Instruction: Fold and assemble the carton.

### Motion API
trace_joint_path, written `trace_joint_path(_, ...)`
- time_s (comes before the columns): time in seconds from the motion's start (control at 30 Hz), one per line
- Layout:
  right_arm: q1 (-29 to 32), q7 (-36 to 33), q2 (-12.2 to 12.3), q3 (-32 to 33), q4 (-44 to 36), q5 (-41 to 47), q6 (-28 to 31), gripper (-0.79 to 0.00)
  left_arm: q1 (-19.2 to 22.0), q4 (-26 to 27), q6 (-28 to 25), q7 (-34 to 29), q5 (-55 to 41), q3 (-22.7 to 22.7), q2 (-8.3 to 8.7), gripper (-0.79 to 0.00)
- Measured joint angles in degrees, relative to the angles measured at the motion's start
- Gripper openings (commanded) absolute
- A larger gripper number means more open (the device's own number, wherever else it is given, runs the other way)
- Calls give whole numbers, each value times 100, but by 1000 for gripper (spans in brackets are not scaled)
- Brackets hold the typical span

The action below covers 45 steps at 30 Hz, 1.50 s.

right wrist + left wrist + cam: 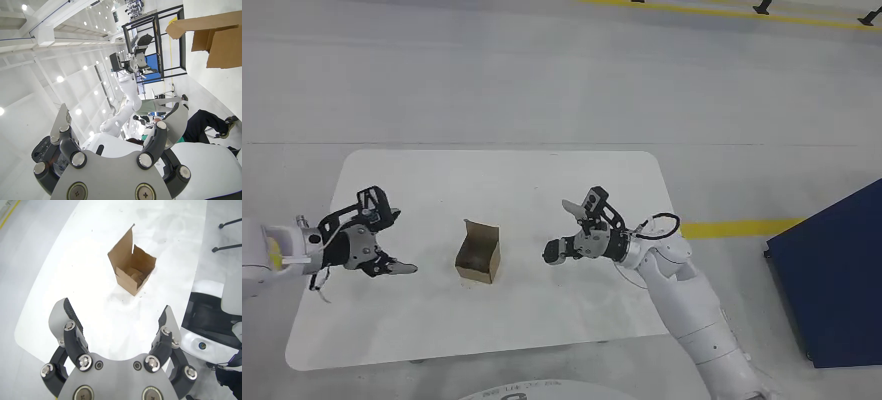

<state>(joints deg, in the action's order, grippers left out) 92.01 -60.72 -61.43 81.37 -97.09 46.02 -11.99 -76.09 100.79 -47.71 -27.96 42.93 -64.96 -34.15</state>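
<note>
On the white table (542,310), the carton (479,255) stood between our left gripper (116,304) and right gripper (121,106), touching neither; both had fingers spread.

Top view: you have one white table (542,180) and, on it, one cardboard carton (479,253). In the left wrist view you can count one tall flap (124,243) rising above the carton's rim. You have two grippers, the left gripper (116,303) and the right gripper (121,105). Each has two fingers (56,313), so four in all. On the floor you can count two yellow stripes (742,228) and one blue box-like unit (832,270).
</note>
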Motion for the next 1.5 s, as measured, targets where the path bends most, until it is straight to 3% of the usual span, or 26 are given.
trace_joint_path(0.03, 0, 0, 0, 0, 0, 0, 0, 0, -232, -73, -67, 297, 122, -130, 29, 0)
trace_joint_path(0.07, -8, 9, 1, -17, -19, -16, -13, -397, -384, -137, -103, 509, 207, -217, 45, 0)
trace_joint_path(0.1, -45, 25, 3, -93, -96, -92, -78, -483, -521, -205, -129, 719, 291, -294, 58, 0)
trace_joint_path(0.13, -157, 42, 5, -306, -273, -341, -247, -677, -682, -294, -166, 1000, 404, -384, 69, 0)
trace_joint_path(0.17, -276, 79, 4, -508, -396, -640, -409, -785, -787, -361, -188, 1208, 492, -443, 74, 0)
trace_joint_path(0.27, -820, 316, -35, -1287, -647, -1796, -1103, -785, -1059, -634, -254, 1996, 735, -576, 60, 0)
trace_joint_path(0.43, -1831, 613, -205, -2475, -481, -2652, -2102, -785, -1191, -1130, -526, 3253, 849, -533, -14, 0)
trace_joint_path(0.6, -2382, 1129, -358, -3092, -447, -2864, -2565, -785, -1187, -1110, -507, 3112, 846, -534, -12, 0)
trace_joint_path(0.87, -2480, 1380, -387, -3271, -511, -3022, -2779, -785, -1187, -1111, -508, 3119, 846, -534, -12, 0)
trace_joint_path(1.07, -3040, 2866, -748, -4408, -878, -3873, -4583, -785, -1223, -1178, -308, 3252, 813, -488, -73, 0)
trace_joint_path(1.2, -3319, 3582, -991, -4887, -313, -3865, -4604, -785, -1195, -1242, -226, 3356, 936, -416, -132, 0)
trace_joint_path(1.5, -3721, 4995, -1413, -5427, 724, -2836, -4601, -785, -1074, -1560, -170, 3543, 878, -313, -260, 0)
